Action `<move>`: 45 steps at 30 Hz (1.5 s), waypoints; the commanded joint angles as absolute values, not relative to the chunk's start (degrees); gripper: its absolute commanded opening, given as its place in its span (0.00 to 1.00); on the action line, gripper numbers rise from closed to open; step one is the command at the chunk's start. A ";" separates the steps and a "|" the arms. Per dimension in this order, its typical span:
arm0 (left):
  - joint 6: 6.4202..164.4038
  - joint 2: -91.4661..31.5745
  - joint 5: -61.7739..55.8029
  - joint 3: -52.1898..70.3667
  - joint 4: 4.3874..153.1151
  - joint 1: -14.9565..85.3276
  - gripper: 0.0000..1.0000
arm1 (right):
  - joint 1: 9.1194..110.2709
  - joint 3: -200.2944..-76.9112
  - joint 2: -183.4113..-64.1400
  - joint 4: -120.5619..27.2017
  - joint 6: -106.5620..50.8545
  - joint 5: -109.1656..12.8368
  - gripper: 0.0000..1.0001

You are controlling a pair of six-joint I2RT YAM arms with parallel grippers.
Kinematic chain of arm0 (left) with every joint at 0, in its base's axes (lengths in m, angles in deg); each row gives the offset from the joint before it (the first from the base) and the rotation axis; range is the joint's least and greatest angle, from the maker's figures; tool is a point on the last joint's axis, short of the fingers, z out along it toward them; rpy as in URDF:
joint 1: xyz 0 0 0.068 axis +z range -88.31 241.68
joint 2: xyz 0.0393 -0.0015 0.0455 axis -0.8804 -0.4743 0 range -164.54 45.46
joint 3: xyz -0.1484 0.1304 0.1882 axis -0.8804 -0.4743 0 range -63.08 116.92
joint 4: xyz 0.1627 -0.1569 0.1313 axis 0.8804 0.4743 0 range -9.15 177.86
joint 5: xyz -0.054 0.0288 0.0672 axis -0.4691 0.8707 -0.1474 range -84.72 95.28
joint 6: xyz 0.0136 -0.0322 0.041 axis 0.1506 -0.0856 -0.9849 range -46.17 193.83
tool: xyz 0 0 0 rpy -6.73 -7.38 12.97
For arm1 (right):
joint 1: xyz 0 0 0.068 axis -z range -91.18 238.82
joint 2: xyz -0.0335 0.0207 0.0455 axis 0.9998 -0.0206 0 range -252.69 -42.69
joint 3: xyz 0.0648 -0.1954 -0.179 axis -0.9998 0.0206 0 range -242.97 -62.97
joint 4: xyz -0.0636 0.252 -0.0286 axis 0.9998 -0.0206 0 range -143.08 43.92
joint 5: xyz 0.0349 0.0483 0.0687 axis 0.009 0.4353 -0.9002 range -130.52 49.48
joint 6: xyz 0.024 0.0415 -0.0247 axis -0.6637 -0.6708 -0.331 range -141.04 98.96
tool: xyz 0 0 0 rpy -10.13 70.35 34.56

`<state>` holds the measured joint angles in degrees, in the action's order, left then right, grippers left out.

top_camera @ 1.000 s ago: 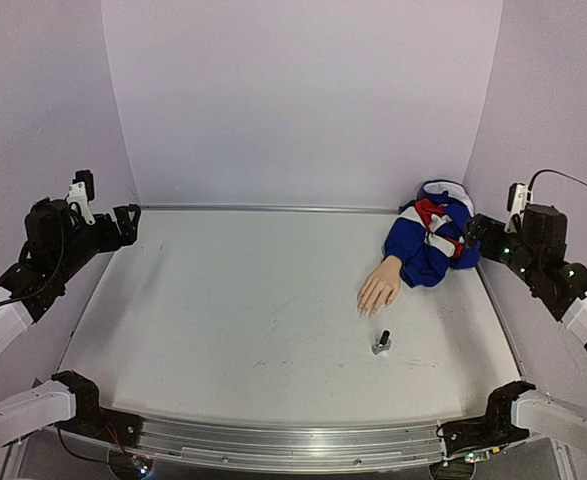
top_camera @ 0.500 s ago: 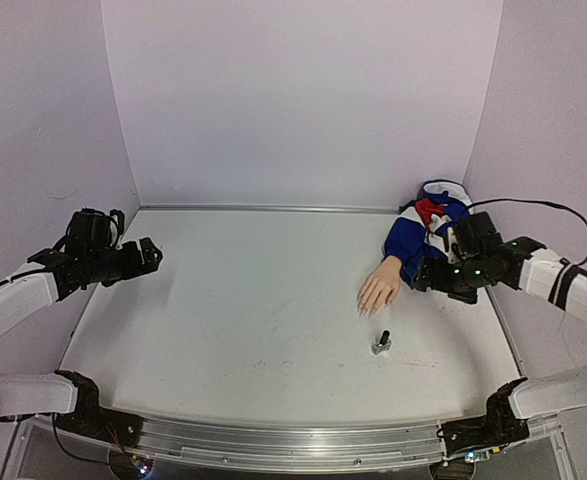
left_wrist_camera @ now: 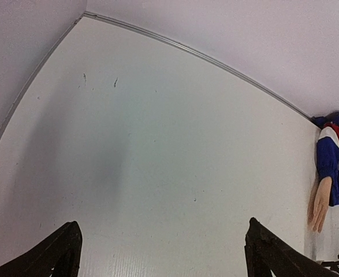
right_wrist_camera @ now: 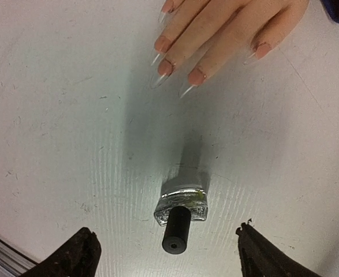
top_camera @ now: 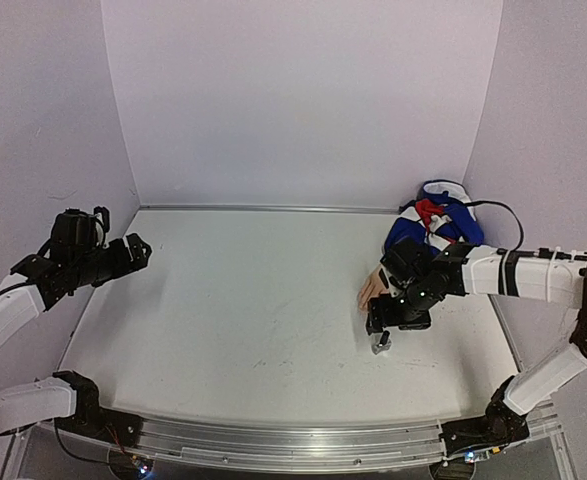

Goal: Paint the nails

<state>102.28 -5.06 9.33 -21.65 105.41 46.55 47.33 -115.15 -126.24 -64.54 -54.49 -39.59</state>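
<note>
Right claw (right_wrist_camera: 166,259) spread above capped bottle (right_wrist_camera: 181,208) beside nails (right_wrist_camera: 157,78)

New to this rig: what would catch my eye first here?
The pale mannequin hand with long clear nails lies far right on the table, its blue, white and red sleeve bunched behind. The right gripper hangs open over a small dark-capped bottle standing near those nails; the left gripper hovers open far left.

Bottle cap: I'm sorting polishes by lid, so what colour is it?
Black cap on a silvery bottle; shows best in the right wrist view.
</note>
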 commanded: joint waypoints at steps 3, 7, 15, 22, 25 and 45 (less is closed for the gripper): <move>99.68 -4.66 2.55 -20.05 102.99 46.96 0.99 | 45.51 -117.19 -128.29 -69.40 -56.28 -36.85 0.66; 99.95 -5.57 -0.95 -20.27 101.61 46.87 1.00 | 45.40 -116.59 -128.86 -69.91 -56.74 -34.95 0.58; 100.09 -6.56 -4.14 -20.10 100.81 46.87 0.99 | 44.81 -117.82 -132.25 -68.09 -56.33 -34.81 0.45; 100.47 -7.40 -6.53 -19.79 100.30 46.80 0.99 | 43.51 -117.84 -132.93 -66.28 -56.89 -34.37 0.32; 101.02 -8.28 -7.65 -19.69 99.87 46.65 0.99 | 43.24 -117.64 -133.09 -66.12 -57.36 -34.32 0.21; 91.04 -17.13 -3.67 -18.68 82.52 21.51 0.99 | 42.94 -120.10 -121.21 -47.65 -61.46 -44.22 0.00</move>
